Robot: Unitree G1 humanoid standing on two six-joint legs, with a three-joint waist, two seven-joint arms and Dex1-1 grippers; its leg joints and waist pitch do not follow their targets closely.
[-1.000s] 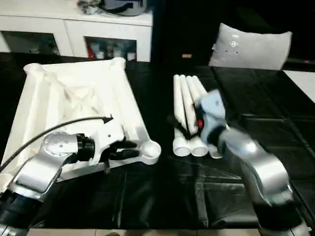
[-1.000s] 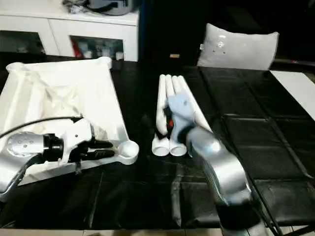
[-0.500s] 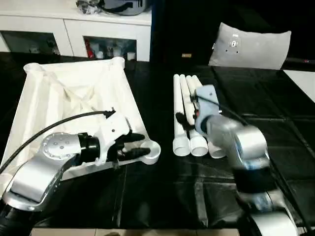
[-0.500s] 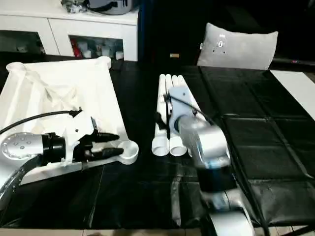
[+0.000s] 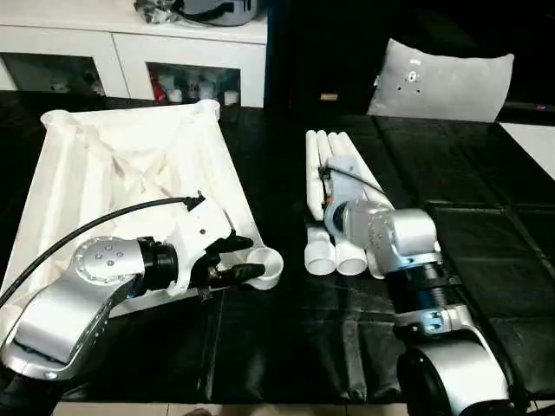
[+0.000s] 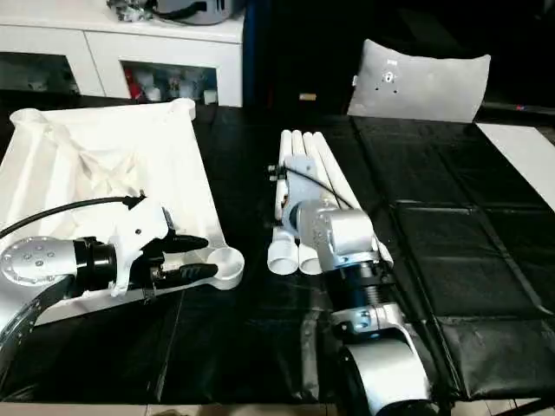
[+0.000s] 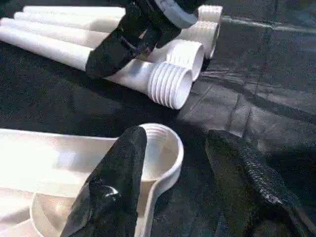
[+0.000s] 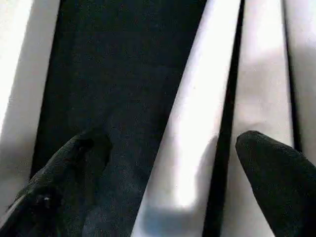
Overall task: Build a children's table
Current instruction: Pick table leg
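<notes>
The left gripper (image 5: 245, 260) reaches level across the near edge of the one table top (image 5: 130, 173), which lies ribbed side up, and points at its round corner socket (image 7: 160, 148). Its fingers (image 7: 116, 182) stand apart around the socket rim, one over the cup, one outside; a second ago they lay close together. To its right, four white legs (image 5: 334, 186) lie side by side, threaded ends nearest. The right gripper (image 8: 168, 163), a second ago raised above them, now points down over the bundle, wide open, straddling one leg (image 8: 190, 133), gripping nothing.
</notes>
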